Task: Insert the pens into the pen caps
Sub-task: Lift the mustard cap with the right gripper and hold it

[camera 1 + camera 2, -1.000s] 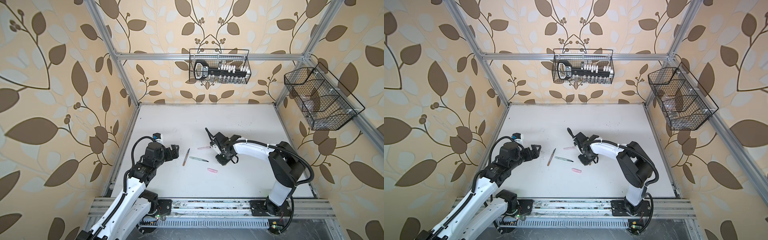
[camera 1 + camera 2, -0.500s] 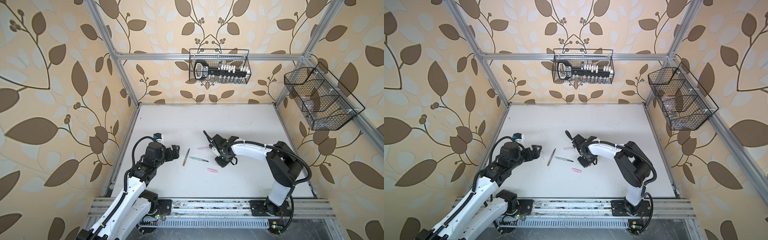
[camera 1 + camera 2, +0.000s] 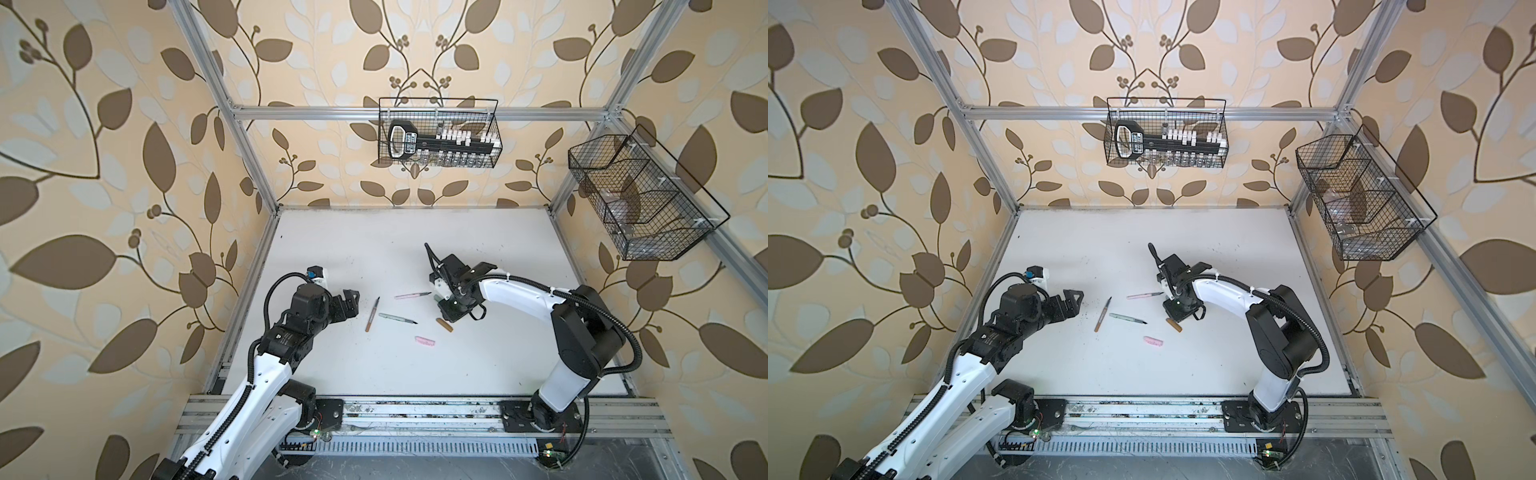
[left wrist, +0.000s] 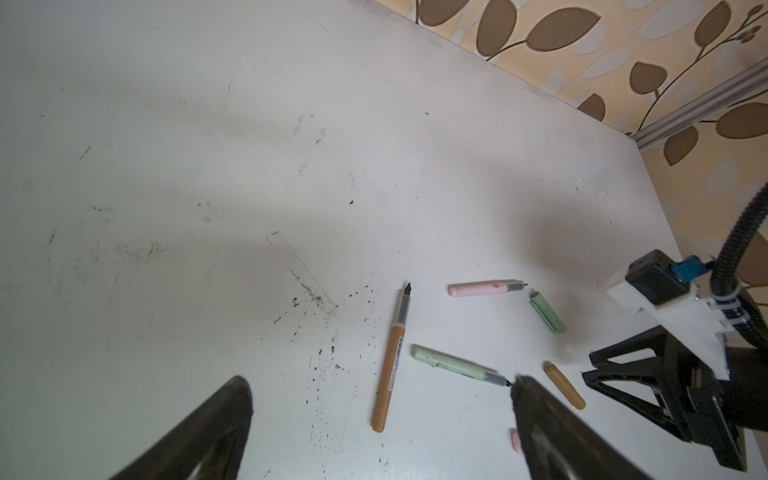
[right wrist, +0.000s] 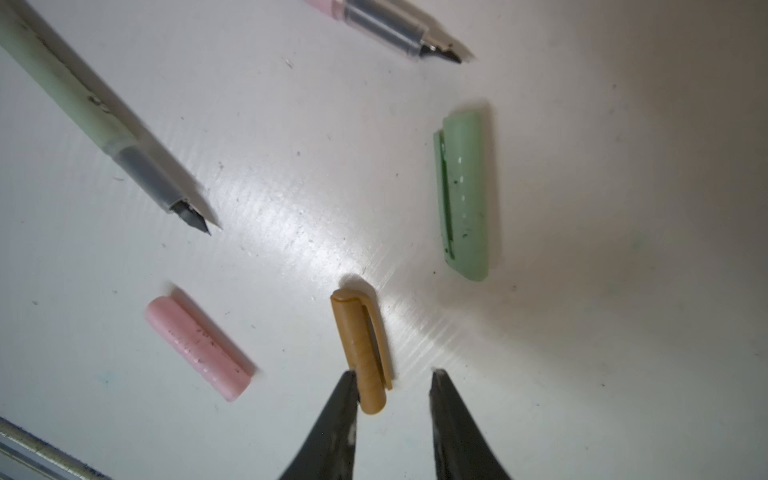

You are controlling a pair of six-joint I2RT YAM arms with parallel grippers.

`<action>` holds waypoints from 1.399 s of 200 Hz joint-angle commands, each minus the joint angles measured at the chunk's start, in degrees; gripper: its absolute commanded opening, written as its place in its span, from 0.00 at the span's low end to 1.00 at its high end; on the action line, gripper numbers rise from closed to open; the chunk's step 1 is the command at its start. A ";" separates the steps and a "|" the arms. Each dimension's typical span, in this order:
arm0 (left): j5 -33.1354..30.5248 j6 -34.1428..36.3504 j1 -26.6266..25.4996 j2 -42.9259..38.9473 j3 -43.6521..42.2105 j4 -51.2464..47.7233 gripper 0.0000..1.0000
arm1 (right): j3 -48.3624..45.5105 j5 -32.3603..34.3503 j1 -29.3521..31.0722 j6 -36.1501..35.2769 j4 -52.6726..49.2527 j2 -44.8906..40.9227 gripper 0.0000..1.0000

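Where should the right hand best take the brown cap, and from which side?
Probably its middle, from above: the brown cap lies flat on the table, long and narrow, so the right hand can close across its two long sides.

Scuffed white table [image 3: 374, 249] is being used as the only support. Brown pen [image 3: 372, 314], green pen [image 3: 397, 318] and pink pen [image 3: 411, 295] are being borne flat mid-table, uncapped. Brown cap [image 3: 446, 325], pink cap [image 3: 424, 341] and green cap [image 5: 463, 191] are being borne nearby, each apart. Dark specks [image 4: 328, 357] are being seen beside the brown pen.
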 commanded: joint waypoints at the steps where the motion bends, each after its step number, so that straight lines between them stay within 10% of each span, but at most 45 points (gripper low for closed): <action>1: 0.30 0.97 -0.12 -0.10 2.43 0.03 0.99 | 1.73 0.91 2.21 -2.38 -1.04 2.30 0.31; 106: 0.34 0.79 -0.12 -0.36 2.49 -0.39 0.99 | 2.60 3.71 3.66 -3.88 -1.52 6.64 0.20; 280: 0.47 0.80 -0.12 -0.45 2.33 -0.39 0.99 | 2.99 11.71 8.66 -0.86 -3.34 8.44 0.28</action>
